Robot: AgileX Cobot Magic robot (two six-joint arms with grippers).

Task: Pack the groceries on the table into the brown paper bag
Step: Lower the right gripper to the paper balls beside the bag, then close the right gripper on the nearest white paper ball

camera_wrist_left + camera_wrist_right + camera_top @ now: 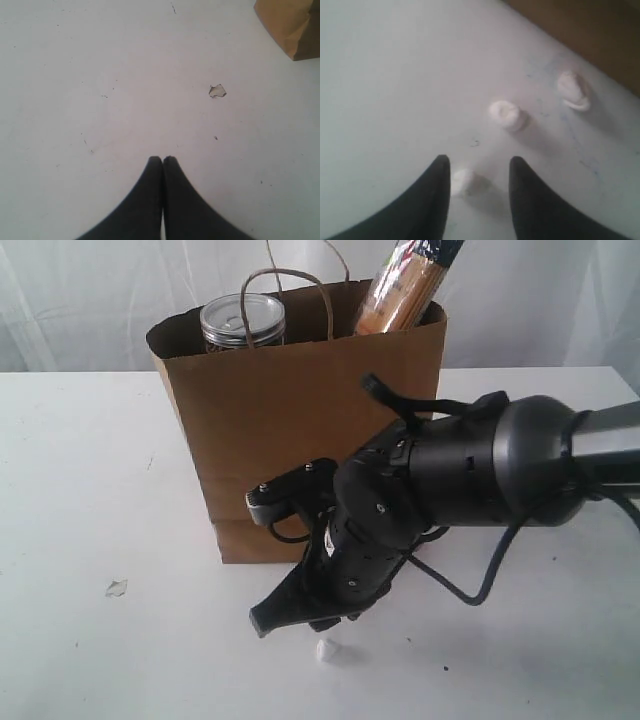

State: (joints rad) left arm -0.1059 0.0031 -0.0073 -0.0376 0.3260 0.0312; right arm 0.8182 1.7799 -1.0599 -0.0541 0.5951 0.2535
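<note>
The brown paper bag (290, 420) stands upright on the white table (80, 480). Out of its mouth rise the lidded clear jar (243, 322) and the long spaghetti packet (405, 285). The can, carton, pouch and spice jar do not show. My right gripper (290, 622) hangs low in front of the bag, open (479, 161), with a small white lump (467, 182) on the table between its fingers, touching neither. My left gripper (162, 159) is shut and empty above bare table, the bag's corner (292, 25) off to one side.
Two more white lumps (507, 115) (574, 90) lie between the right gripper and the bag (590, 30). One white lump (325, 650) shows just below the right gripper. A small torn scrap (116, 588) (217, 91) lies left of the bag.
</note>
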